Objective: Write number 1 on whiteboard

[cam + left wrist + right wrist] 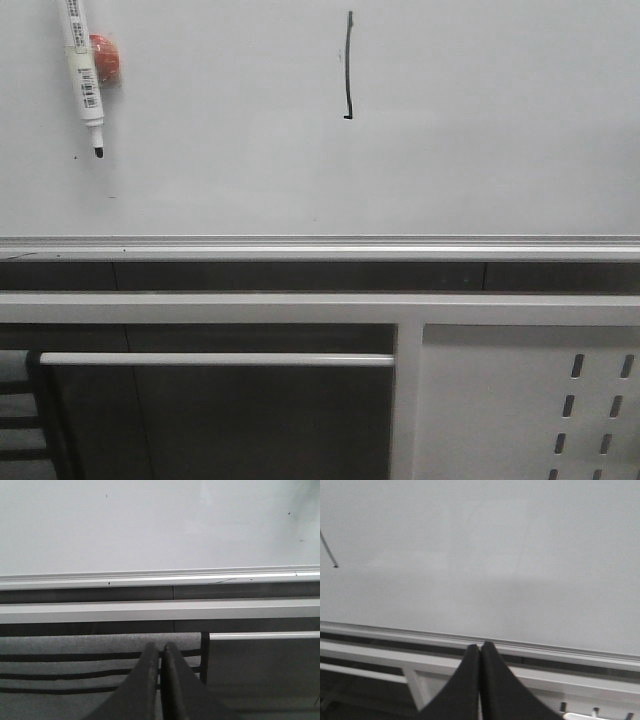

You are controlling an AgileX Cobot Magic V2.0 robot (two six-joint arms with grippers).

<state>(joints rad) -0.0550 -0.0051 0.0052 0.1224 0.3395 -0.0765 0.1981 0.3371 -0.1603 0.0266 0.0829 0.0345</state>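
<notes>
The whiteboard (480, 130) fills the upper half of the front view, with a silver rail along its lower edge. On it stands the number 1 (348, 68), a thin black near-vertical stroke with a tiny foot. Its lower end also shows in the right wrist view as the number 1 (328, 551). A white marker (84, 70) hangs tip down on the board at upper left, uncapped, beside a red round thing (106, 55). My left gripper (161, 646) is shut with nothing in it, below the whiteboard (160, 525). My right gripper (480, 646) is shut and empty, just under the whiteboard (495, 555).
Under the board's rail run grey metal frame bars (200, 307) and a white crossbar (215, 359). A grey perforated panel (530, 400) sits at lower right. Dark slatted grey surface (75, 655) lies below my left gripper. Small dark specks (75, 155) dot the board.
</notes>
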